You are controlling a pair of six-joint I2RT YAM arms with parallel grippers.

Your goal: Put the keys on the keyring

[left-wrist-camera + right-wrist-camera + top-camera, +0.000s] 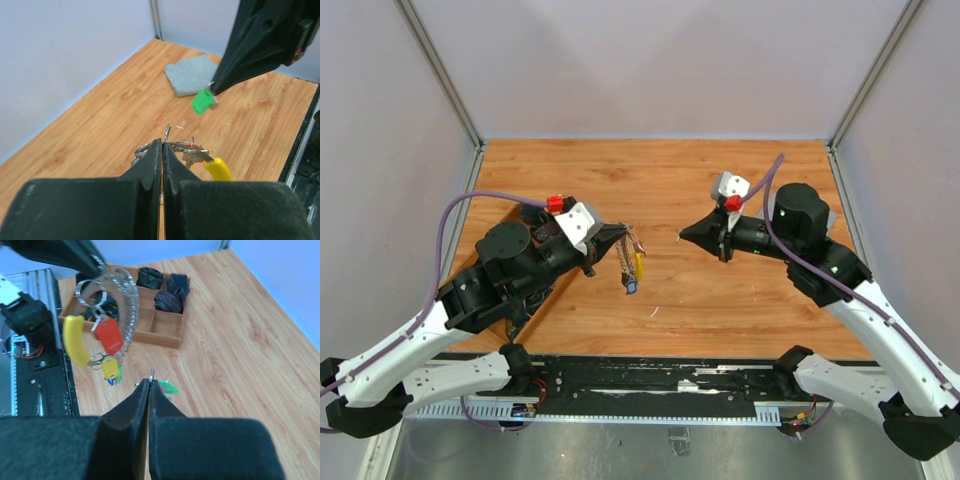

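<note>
Right up against my left wrist lens are the black fingers of the left gripper (162,144), pressed together on the thin silver keyring (186,146), which pokes out just past their tips. Across the gap, the right gripper (214,90) is also squeezed shut. It pinches the green key (202,101) at its very point, with the coloured head hanging out to one side. From the right wrist I see the ring held up in the air with its beaded chain and the keys (109,336) already on it, red and yellow heads among them, dangling loose below. The overhead view puts the two fingertips near each other above the table (750,170) but apart, so I judge the threading not yet begun. My worry is the grip on that green key. So little of it is clamped that any push against the ring could swivel it in the jaws or pop it free onto the wood. The ring could also twist in the left pinch, and the hanging keys could swing into my line of sight. I cannot make out the ring's split end from here, so I could be aiming at the wrong spot. A wooden tray (150,315) and a grey cloth (192,74) lie off to the sides.
</note>
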